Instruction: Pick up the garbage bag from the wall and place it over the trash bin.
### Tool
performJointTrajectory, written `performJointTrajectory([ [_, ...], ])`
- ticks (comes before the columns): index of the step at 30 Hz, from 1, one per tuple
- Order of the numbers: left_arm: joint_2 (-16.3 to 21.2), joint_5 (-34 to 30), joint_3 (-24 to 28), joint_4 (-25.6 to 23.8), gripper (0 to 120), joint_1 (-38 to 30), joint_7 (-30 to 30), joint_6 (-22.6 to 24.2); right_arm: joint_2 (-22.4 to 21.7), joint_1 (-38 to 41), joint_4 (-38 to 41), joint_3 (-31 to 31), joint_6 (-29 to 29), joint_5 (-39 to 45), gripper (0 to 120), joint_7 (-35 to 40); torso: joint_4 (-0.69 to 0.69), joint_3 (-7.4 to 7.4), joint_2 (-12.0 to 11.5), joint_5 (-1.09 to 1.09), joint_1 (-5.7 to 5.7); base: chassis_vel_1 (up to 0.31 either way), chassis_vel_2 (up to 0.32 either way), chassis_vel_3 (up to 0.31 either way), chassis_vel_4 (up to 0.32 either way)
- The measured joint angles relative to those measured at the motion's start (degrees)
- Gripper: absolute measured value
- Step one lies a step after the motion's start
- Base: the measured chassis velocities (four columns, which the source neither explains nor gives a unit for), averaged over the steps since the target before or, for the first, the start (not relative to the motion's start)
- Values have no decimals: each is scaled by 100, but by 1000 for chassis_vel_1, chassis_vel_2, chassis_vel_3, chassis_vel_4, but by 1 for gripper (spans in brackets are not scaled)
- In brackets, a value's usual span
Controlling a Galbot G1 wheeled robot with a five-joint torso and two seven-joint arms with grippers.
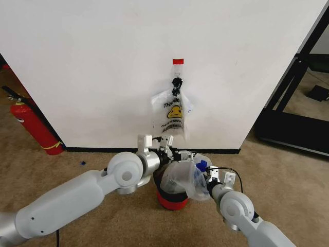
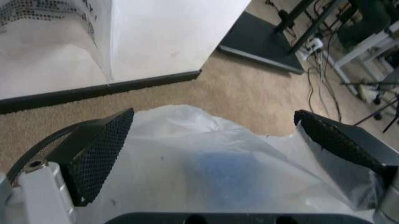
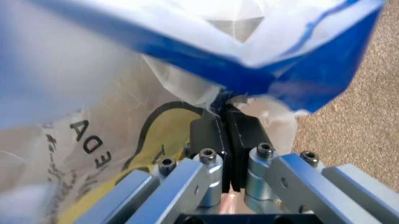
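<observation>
The garbage bag [image 1: 184, 177], crinkly translucent white with blue patches, is draped over the trash bin [image 1: 172, 200], whose red base shows below it, on the carpet close to the wall [image 1: 103, 62]. My left gripper [image 1: 174, 153] is at the bag's wall side. In the left wrist view it [image 2: 212, 117] is open, its fingers spread wide on either side of the bag [image 2: 206, 163]. My right gripper [image 1: 206, 172] is at the bag's right side. In the right wrist view it [image 3: 224, 122] is shut on a fold of the bag [image 3: 93, 93] by the blue patch.
A second smiley bag [image 1: 173, 110] hangs from a black clip [image 1: 177, 81] under a red tape strip [image 1: 178, 61] on the wall. A red fire extinguisher [image 1: 32, 123] stands at the left. A black frame [image 1: 288, 98] stands on the right, with open carpet around the bin.
</observation>
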Motion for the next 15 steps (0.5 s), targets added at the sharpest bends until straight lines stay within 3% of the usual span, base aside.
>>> performJointTrajectory([
  [15,-91,-164,-321,-7,100,108,-780,-354,1,-105,19,38,-22,-134,0,16,1,1,0,0,0,0,0,0,0],
])
